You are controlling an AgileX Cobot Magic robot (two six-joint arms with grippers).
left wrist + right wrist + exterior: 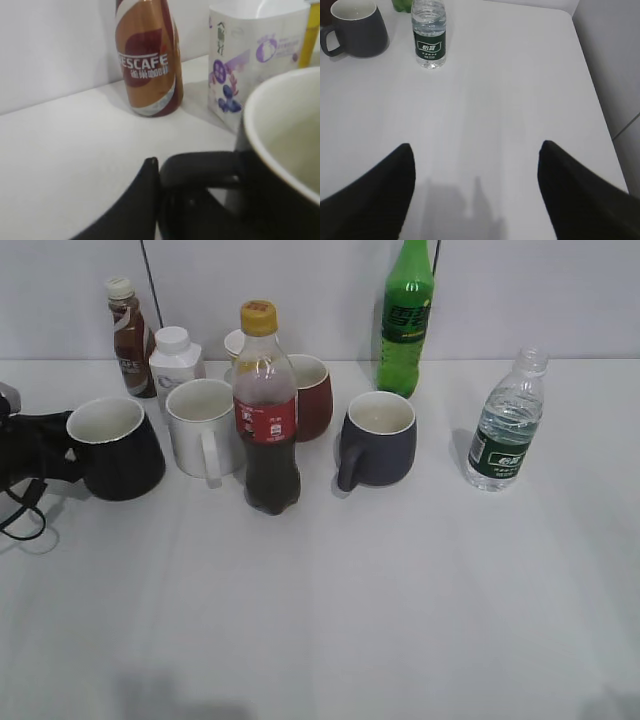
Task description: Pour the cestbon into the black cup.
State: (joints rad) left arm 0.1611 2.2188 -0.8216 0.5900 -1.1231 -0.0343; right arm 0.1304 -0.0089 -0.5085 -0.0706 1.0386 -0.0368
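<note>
A white bench runs back to a pale wall. At its left edge, the left end effector grips the handle of the black cup; in the left wrist view one dark finger presses against that handle, so it is closed on the cup. The cup stands upright, its white inside showing. The right end effector hangs above bare bench with its two dark fingers spread wide, holding nothing. Well ahead of it the cestbon stands upright near the bench's right side, apart from everything else, cap on. Just left of it is a grey-blue mug. Further left come a cola bottle, a red mug and a white mug. Behind stand a green soda bottle, a white carton bottle and a Nescafe bottle.
</note>
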